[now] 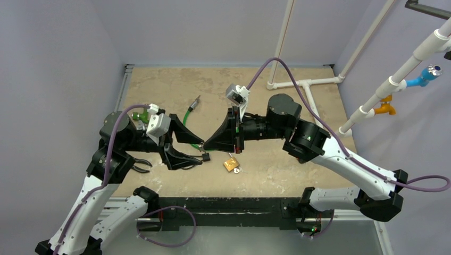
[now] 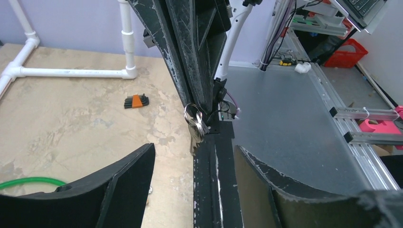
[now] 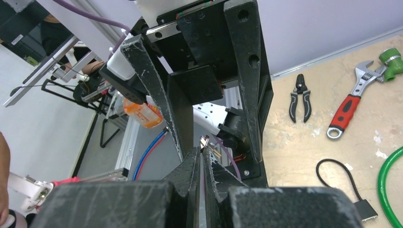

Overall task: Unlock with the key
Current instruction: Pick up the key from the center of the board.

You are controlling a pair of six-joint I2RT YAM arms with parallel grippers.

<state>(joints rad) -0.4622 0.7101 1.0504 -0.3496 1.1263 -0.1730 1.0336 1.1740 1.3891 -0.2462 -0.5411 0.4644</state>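
Note:
A small bunch of keys on a ring is pinched at the tips of my right gripper, which is shut on it above the table. My left gripper faces it tip to tip. It is open, one finger on either side of the keys and neither touching them. In the right wrist view those left fingers rise past my right fingertips. The brass padlock lies on the table roughly under my right gripper, free of both grippers.
A green hose curves behind the left arm. A hex key set, pliers, a red-handled wrench and a black cable loop with tag lie on the table. White pipes stand at the back right.

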